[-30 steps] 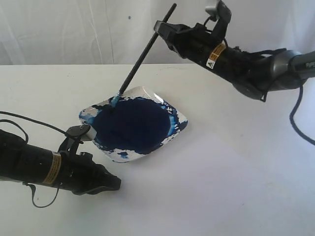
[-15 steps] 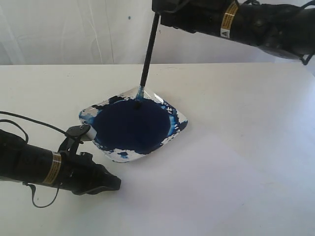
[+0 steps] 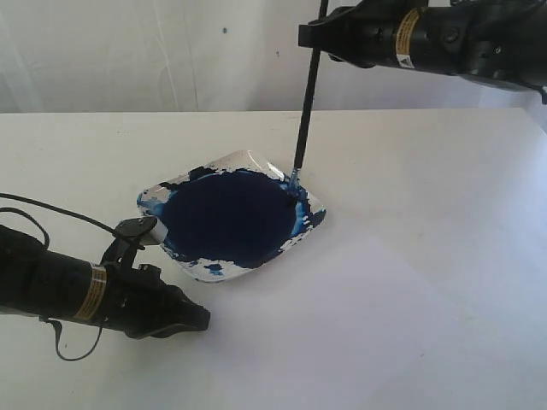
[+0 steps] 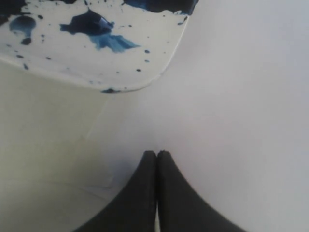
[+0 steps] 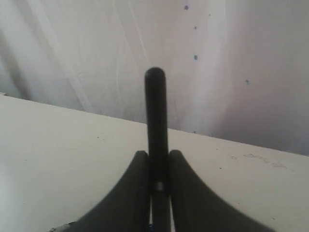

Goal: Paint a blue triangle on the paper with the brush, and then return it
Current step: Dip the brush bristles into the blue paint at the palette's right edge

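At the near left of the desk (image 3: pixel 479 171), the left arm (image 3: pixel 85 295) is held low over the surface and is pointed to the right. The left jaws are closed tip against tip, and nothing is held between them, as is shown in the left wrist view. A corner of the dish (image 3: pixel 152 202) is seen just beyond them and is not touched.

The dish is set on the desk left of centre. Most of it is filled by a dark navy pool of paint (image 3: pixel 231 218), and its white rim is smeared and spotted with blue.

At the far right corner of the dish, the brush (image 3: pixel 305 102) is held almost upright, with its top leaned slightly to the right. Its blue-stained bristles are set down at the edge of the pool, against the rim. The upper handle is gripped by the right jaws, which are closed on it from both sides. In the right wrist view the black end of the handle is seen sticking out past them.

The right arm (image 3: pixel 427 34) is stretched across the far right, high above the desk, before a white curtain (image 3: pixel 128 51).

To the near right of the dish, the paper (image 3: pixel 367 333) is laid flat on the desk, plain white, and only its faint edges can be made out.
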Motion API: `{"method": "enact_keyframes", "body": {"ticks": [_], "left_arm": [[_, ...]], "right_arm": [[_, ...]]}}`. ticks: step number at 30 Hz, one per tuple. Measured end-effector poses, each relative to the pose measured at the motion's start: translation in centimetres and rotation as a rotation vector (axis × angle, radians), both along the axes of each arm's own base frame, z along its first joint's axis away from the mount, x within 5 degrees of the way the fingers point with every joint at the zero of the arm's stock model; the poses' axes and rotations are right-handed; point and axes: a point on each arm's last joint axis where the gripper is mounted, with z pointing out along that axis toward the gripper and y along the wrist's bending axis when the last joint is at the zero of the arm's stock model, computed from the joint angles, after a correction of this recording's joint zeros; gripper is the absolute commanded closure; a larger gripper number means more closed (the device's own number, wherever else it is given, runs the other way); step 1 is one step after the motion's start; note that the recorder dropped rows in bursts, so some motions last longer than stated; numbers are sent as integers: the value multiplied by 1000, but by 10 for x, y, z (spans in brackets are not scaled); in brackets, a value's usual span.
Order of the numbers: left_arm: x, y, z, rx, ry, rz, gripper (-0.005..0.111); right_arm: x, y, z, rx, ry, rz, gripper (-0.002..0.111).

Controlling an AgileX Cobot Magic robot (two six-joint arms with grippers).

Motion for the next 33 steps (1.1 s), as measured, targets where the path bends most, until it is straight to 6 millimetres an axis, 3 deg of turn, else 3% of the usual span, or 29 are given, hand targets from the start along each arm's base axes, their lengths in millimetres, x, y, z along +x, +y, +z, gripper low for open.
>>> {"method": "enact_keyframes", "body": {"ticks": [14,33], "left_arm": [[0,0,0,0,0,0,107],[0,0,0,0,0,0,107]], "right_arm": [[10,-17,-9,-53,88,-223,108],[10,-18,-9,-36,104,-242,108]]}}
